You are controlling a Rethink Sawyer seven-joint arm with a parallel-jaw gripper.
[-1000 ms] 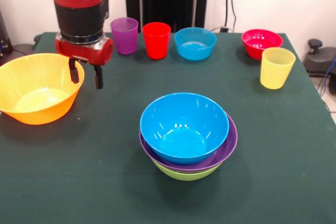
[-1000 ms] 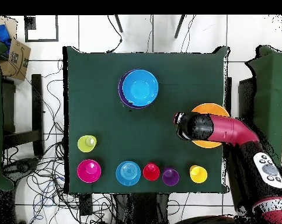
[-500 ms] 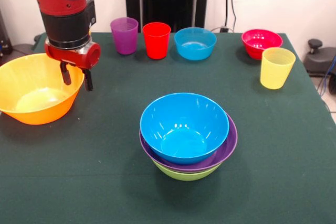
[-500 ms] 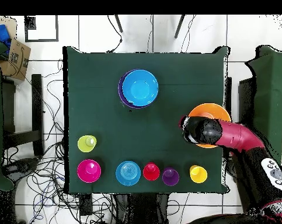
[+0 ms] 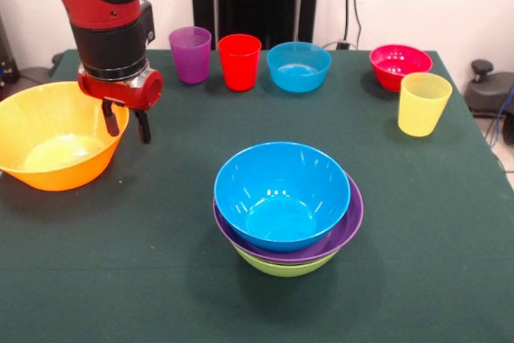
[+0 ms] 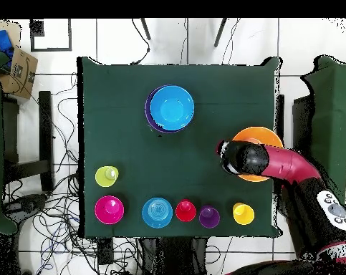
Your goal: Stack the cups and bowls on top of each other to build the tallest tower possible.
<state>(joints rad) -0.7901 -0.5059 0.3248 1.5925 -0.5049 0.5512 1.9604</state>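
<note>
Orange, wide glossy plastic bowl (image 5: 58, 136) sits apart from the blue-purple-green bowl tower (image 5: 287, 206) mid-table, and the gripper (image 5: 126, 124), fingers parted and empty, hangs at its rim, so gripping that rim seems the next move.

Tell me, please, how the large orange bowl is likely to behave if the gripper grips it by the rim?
The orange bowl looks like thin glossy plastic, so probably light but slippery. Wide and empty, it would likely tilt when lifted by one edge. The gripper hangs open beside its rim.
</note>
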